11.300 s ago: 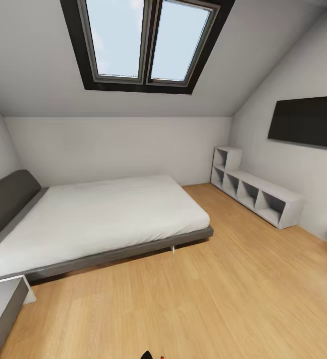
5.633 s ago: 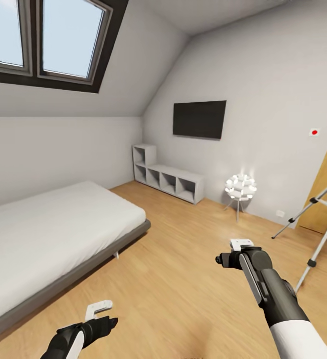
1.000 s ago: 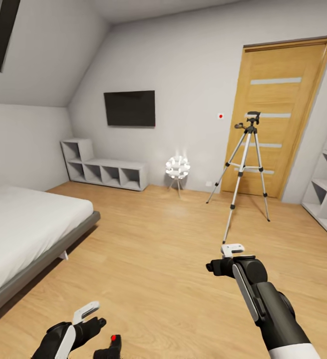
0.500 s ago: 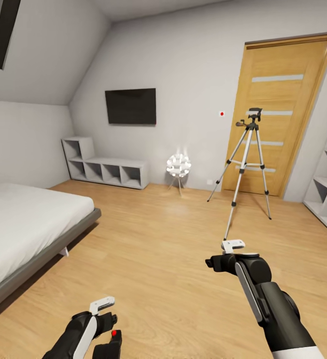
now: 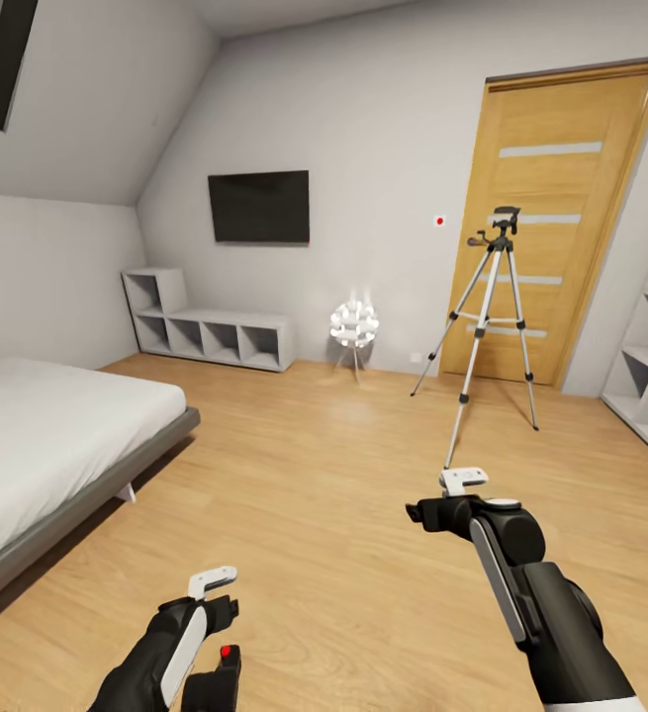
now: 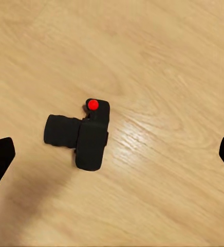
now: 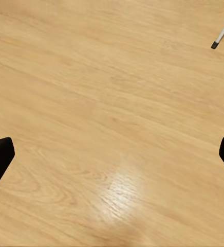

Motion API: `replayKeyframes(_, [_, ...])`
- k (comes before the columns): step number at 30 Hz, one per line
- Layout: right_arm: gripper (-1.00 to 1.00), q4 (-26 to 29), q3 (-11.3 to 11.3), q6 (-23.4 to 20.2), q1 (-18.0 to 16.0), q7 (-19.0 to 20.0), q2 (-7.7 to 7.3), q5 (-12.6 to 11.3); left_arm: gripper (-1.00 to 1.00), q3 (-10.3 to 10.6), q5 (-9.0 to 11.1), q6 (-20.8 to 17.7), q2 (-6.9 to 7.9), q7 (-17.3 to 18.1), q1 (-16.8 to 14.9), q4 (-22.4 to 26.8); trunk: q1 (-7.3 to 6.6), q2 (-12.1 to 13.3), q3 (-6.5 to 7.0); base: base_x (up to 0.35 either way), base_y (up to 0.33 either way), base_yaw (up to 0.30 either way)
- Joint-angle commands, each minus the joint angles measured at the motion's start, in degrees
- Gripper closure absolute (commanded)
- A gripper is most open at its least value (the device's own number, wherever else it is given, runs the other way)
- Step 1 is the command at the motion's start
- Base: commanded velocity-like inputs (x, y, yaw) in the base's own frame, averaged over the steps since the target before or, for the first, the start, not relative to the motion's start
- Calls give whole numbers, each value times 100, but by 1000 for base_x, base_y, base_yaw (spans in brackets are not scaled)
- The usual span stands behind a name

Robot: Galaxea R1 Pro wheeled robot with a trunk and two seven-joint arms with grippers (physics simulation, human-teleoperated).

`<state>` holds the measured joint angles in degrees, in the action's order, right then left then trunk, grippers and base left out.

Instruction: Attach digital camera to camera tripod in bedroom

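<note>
Small matte-black digital camera with a red button lies on the light wood floor, bottom-left of the head frame, centre of the left wrist frame. Left gripper hovers above it, jaws wide, empty. Right gripper is also wide over bare floor. Silver-legged camera tripod stands upper right by the wooden door, well apart. For the pick I'd descend straight and close across the body, not the lens barrel. In the head view the camera is cut off by the frame edge and partly hidden behind the arm; the tripod's mount plate is too small to read.
</note>
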<state>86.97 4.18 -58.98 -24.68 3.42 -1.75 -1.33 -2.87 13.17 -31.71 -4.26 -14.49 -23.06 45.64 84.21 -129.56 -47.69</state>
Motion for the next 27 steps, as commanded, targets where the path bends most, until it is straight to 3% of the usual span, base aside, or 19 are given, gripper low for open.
replayKeyframes(1, [-100,77,8,25,14,0,0,-12,-100,70,54,26,-41,-48,-71,-1,22,-44,-25,0,0,0])
replayKeyframes(8, [-100,305,2,63,46,-13,20,-9,-100,192,43,179,20,-52,-157,-23,175,-325,-150,0,0,0])
replayKeyframes(10, [-100,428,18,67,62,-19,44,-9,-100,224,66,354,168,-45,-154,-73,219,-405,-186,0,0,0])
replayKeyframes(14, [-100,505,102,96,81,-41,82,3,-100,258,71,867,298,4,-139,-422,307,-566,-258,0,0,0])
replayKeyframes(15, [-100,505,102,96,81,-41,82,3,-100,258,71,867,298,4,-139,-422,329,-606,-276,0,0,0])
replayKeyframes(23, [-100,549,179,138,85,-66,202,19,-100,304,61,2020,373,86,-130,-1303,505,-927,-420,0,0,0])
replayKeyframes(27, [-100,554,213,148,86,-71,259,18,-100,311,58,2301,383,251,-129,-1523,593,-1087,-492,0,0,0])
